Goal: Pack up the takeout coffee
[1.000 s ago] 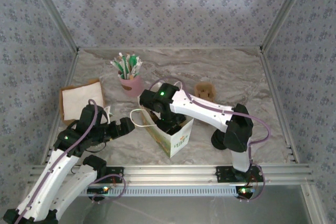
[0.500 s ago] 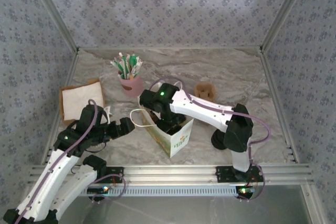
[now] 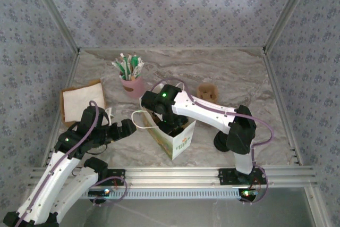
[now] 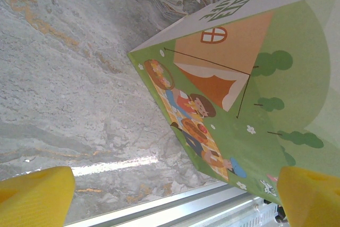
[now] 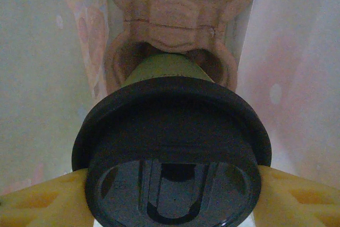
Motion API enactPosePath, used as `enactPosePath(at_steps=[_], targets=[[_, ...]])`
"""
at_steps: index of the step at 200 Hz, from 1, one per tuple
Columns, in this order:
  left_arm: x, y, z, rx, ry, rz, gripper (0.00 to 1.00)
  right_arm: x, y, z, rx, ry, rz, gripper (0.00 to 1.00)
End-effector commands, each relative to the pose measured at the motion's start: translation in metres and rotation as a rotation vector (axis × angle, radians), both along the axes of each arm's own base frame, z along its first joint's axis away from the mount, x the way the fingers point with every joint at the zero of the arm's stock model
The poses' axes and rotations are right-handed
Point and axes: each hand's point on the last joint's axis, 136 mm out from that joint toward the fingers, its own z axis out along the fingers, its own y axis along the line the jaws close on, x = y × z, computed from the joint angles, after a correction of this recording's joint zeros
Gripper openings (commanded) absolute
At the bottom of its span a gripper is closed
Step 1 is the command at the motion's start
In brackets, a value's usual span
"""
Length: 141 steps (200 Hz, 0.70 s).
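Soft even light; table (image 4: 79, 78) glare streak; right wrist view dim, perhaps blurred.

Left arm (image 3: 53, 176) and right arm (image 3: 202, 109): rounded white link shells alternate with black joint housings, and each arm rises from a black base block (image 3: 240, 176). A lilac cable (image 3: 261, 134) runs in loose loops along each arm. Small green indicator lights (image 3: 164, 94) glow on the black housings. The jaws bear bright yellow, finely textured pads (image 4: 34, 195).
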Motion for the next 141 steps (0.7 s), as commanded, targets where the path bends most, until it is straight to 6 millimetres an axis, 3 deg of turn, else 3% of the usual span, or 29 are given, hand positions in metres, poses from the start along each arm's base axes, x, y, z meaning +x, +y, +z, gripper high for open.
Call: enactPosePath(at_steps=[1, 141], targets=[[0.000, 0.001, 0.009, -0.005, -0.026, 0.007, 0.98, -0.004, -0.001, -0.009, -0.006, 0.034, 0.008, 0.70], [0.000, 0.002, 0.010, -0.005, -0.025, 0.010, 0.98, -0.004, 0.001, -0.032, -0.011, 0.066, -0.003, 0.70]])
